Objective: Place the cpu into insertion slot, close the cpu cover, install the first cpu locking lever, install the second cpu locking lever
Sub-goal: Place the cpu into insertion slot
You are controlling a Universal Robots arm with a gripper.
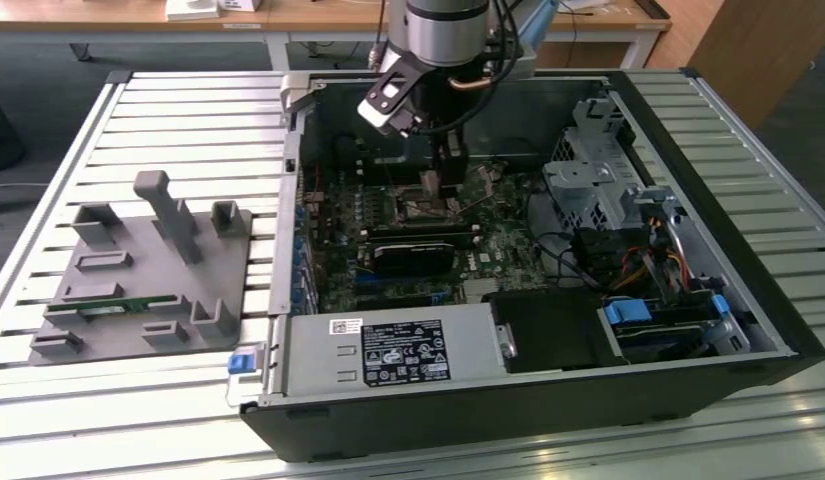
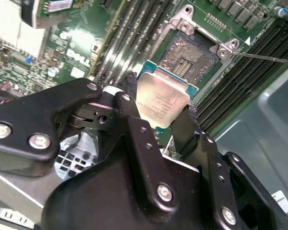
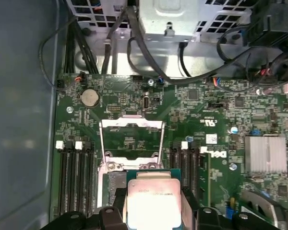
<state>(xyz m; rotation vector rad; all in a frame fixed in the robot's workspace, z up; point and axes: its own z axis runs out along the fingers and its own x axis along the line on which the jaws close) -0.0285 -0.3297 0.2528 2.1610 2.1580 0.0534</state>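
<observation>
The gripper (image 2: 158,112), clamped on opposite edges of the cpu (image 2: 165,98), hovers close over the insertion slot (image 2: 189,55) at the case's far middle. The cpu cover (image 3: 131,139) stands swung open. Seating probably needs the chip level, corners squared to the rim, with no sliding.

An open black metal computer case (image 1: 519,420) lies on a pale slatted table (image 1: 65,400) (a labelled silver power-supply box (image 1: 385,350) sits in its near corner). The silver-grey robot arm (image 1: 446,30) reaches inside, its dark gripper (image 1: 446,192) low over the green motherboard (image 1: 512,262). A grey moulded fixture plate (image 1: 119,290) rests beside the case, at the exterior view's left.
</observation>
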